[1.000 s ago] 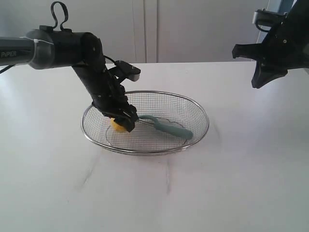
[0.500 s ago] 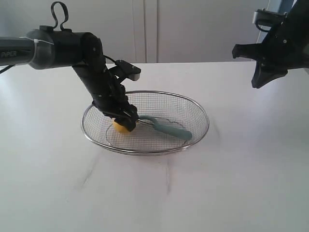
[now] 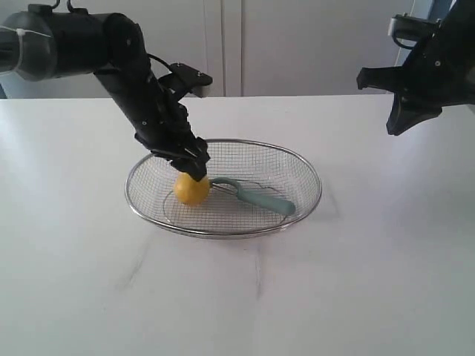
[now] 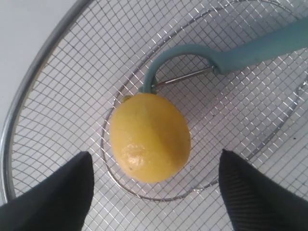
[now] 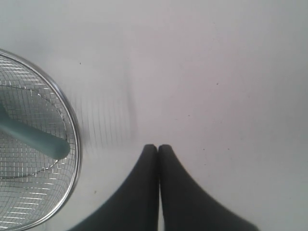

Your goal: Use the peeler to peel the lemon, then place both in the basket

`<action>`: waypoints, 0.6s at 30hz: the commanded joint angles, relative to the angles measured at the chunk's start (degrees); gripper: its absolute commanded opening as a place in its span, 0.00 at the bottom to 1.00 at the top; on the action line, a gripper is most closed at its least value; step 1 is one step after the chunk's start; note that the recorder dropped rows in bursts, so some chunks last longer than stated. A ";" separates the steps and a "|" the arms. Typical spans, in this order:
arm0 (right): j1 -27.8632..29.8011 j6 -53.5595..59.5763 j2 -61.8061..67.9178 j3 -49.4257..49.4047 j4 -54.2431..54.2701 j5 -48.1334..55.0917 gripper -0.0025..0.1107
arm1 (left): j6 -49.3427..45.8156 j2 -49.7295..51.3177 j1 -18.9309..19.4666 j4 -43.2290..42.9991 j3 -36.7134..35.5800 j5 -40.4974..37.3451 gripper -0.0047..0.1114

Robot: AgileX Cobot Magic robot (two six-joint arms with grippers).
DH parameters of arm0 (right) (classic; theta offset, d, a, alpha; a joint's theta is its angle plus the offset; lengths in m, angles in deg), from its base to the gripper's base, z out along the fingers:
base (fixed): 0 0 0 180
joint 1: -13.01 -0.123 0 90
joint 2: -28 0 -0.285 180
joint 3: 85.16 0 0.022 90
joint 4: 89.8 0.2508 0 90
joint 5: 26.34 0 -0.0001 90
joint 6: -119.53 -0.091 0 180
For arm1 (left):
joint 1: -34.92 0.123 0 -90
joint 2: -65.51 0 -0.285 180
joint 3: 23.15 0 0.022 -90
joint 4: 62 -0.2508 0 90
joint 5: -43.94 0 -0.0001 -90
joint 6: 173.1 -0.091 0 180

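Note:
The yellow lemon (image 3: 191, 189) (image 4: 150, 137) lies in the left half of the wire basket (image 3: 223, 230) (image 4: 33, 91). Beside it lies the teal peeler (image 3: 260, 196) (image 4: 250, 48), its curved head touching the lemon and its handle pointing right. My left gripper (image 3: 189, 165) (image 4: 155, 187) hangs open just above the lemon, its fingers apart on either side and clear of the fruit. My right gripper (image 3: 393, 126) (image 5: 158, 148) is raised high at the far right, shut on nothing, over bare table. The basket's rim (image 5: 72, 139) and the peeler's handle end (image 5: 33, 137) show in the right wrist view.
The basket stands in the middle of a white table (image 3: 334, 282). White cabinet doors (image 3: 297, 44) form the back wall behind the table.
My left gripper has risen off the lemon and moved back and up; the lemon now lies mostly in sight in the basket. The right arm has not moved.

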 commanded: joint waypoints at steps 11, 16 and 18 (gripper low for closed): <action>0.51 -0.27 -0.82 0.41 -0.10 -0.35 0.02 | 7.12 -4.45 -0.04 -4.78 0.32 -10.05 0.10; 0.51 -0.27 -0.82 0.41 0.02 -0.32 0.02 | 12.38 -6.04 1.29 -6.80 0.32 -12.86 0.04; 0.51 -0.27 -0.82 0.41 0.12 -0.32 0.02 | 14.08 -6.62 2.59 -6.96 0.32 -13.98 0.04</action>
